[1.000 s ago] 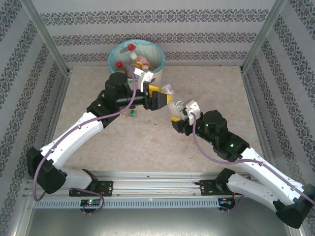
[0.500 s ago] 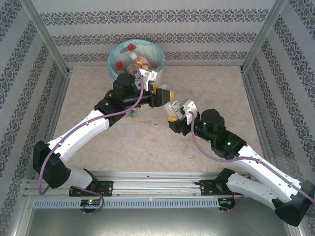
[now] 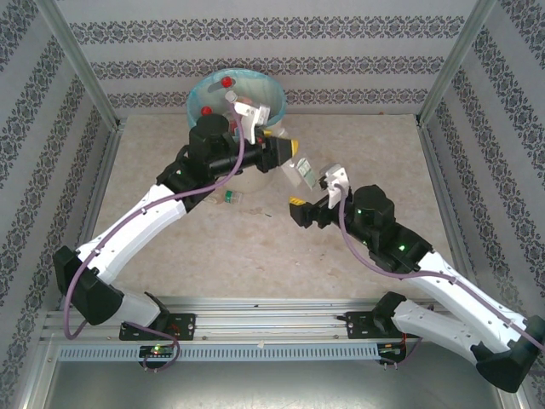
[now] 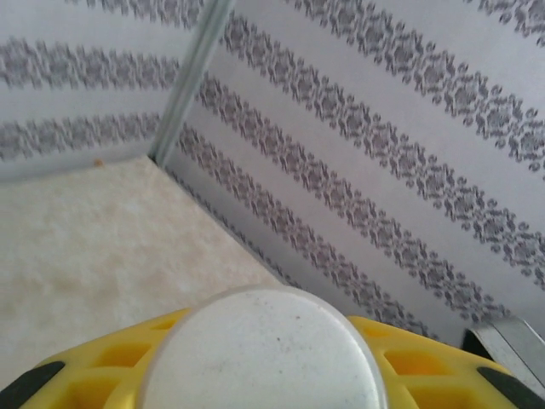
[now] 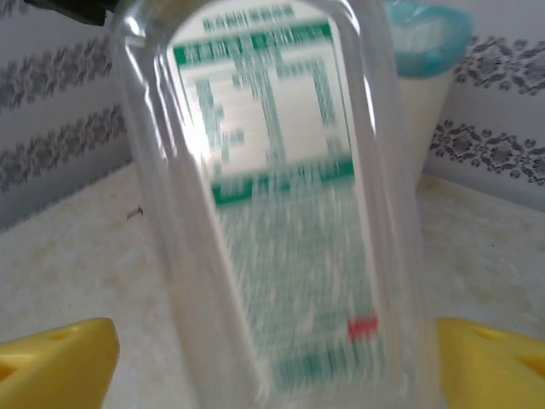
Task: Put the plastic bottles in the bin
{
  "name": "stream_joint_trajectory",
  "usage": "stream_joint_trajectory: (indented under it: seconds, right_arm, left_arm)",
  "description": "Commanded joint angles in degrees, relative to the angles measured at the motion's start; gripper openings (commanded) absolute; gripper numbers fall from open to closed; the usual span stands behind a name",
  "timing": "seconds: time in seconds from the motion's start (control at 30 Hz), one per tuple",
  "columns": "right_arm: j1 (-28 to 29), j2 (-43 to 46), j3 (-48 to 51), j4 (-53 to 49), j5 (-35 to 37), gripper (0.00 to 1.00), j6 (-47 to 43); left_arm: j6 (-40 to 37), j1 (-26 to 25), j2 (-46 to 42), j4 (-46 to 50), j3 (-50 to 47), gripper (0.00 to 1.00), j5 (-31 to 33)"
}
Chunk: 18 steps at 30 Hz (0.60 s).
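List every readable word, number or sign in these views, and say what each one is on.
On the clear bottle, the green-and-white label: print too blurred to read.
On the bottles in the bin, labels: too small to read.
No text can be read.

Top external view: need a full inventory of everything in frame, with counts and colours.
bin: one, cream-white with a light blue liner, far side of the table, left of centre.
bottles in the bin: about four show, red and white caps, one pinkish; more may be hidden.
clear bottle: one, green-and-white label, in the air in front of the bin.
small item: one, clear with green, on the table beside the left arm; too small to identify.
table: one, beige.
walls: white with grey pattern, three sides.
left gripper: yellow fingers, closed on the clear bottle.
right gripper: yellow fingers, open, beside that bottle.
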State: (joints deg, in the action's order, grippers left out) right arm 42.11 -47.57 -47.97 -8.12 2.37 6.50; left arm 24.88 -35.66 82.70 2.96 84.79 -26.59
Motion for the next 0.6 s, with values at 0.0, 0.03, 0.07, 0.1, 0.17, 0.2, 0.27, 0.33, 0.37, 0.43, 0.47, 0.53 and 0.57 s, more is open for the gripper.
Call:
stream_joint_trajectory:
  seconds: [0.0,0.03,0.07,0.1,0.17,0.2,0.27,0.33,0.37,0.43,0.47,0.53,0.57]
  right_arm:
    - [-0.27,3.31,-1.72,-0.64,6.30,0.98,3.31]
    - [-0.27,4.25,-1.53,-0.72,6.93,0.98,3.52]
    - [-0.29,5.23,-1.36,-1.09,7.62,0.98,4.03]
    - [-0.28,5.96,-1.34,-1.47,8.10,0.98,4.45]
    - [-0.33,7.21,-1.34,-1.89,8.51,0.98,5.38]
    - [-0.27,7.69,-1.34,-2.09,8.52,0.98,5.47]
    - [-0.26,7.84,-1.73,-2.43,8.69,0.98,6.10]
    - [-0.26,7.24,-2.02,-2.02,8.42,0.98,6.33]
    - [-0.19,6.60,-2.38,-1.68,7.95,0.97,6.33]
    - [0.02,4.59,-3.99,-1.71,7.09,0.95,6.70]
    - [0.37,3.12,-5.04,-1.93,6.56,0.94,6.86]
    - [1.62,0.18,-7.56,-1.96,5.57,0.94,6.33]
    - [2.71,-1.45,-8.97,-1.96,5.28,0.94,5.53]
  left_arm:
    - [-5.40,0.76,1.02,0.17,6.07,0.00,3.74]
    - [-6.36,0.90,1.08,-0.01,7.18,0.00,5.21]
    - [-7.17,1.08,1.25,0.78,8.52,0.00,7.06]
    - [-7.80,1.32,1.43,1.88,9.85,0.00,8.49]
    - [-9.24,2.28,1.91,3.62,12.41,0.00,10.46]
    - [-9.92,2.77,2.01,3.97,13.27,0.00,11.39]
    - [-12.21,4.07,2.65,5.25,15.30,0.00,13.48]
    - [-13.92,6.12,3.91,6.29,17.56,0.00,13.63]
    - [-13.86,7.64,4.80,6.98,18.96,0.00,13.59]
    - [-13.55,10.75,6.37,8.31,21.62,0.00,11.96]
    - [-13.68,12.26,7.32,8.97,22.96,0.00,11.59]
    - [-13.79,14.49,8.83,10.15,25.25,0.00,11.94]
    - [-14.10,15.62,9.77,10.78,26.74,0.00,11.60]
